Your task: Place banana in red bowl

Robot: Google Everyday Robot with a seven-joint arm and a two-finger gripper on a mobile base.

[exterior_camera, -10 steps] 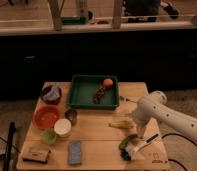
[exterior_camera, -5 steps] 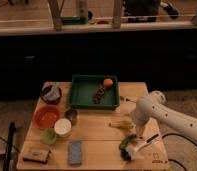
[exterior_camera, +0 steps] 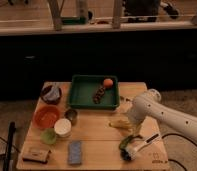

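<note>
The banana (exterior_camera: 119,124), small and pale yellow, lies on the wooden table (exterior_camera: 97,137) right of centre, just below the green tray. The red bowl (exterior_camera: 46,116), round and orange-red, sits at the table's left side and looks empty. My white arm reaches in from the right. Its gripper (exterior_camera: 132,126) points down at the banana's right end, touching or just above it; I cannot tell which. The arm covers part of the banana's right end.
A green tray (exterior_camera: 82,95) at the back holds an orange (exterior_camera: 108,83) and a dark item. A maroon bowl (exterior_camera: 51,93), metal cup (exterior_camera: 71,115), white cup (exterior_camera: 62,127) and light-green cup (exterior_camera: 48,136) stand around the red bowl. A blue sponge (exterior_camera: 75,151), brown block (exterior_camera: 36,154), green vegetable (exterior_camera: 126,142) and brush (exterior_camera: 143,144) lie along the front.
</note>
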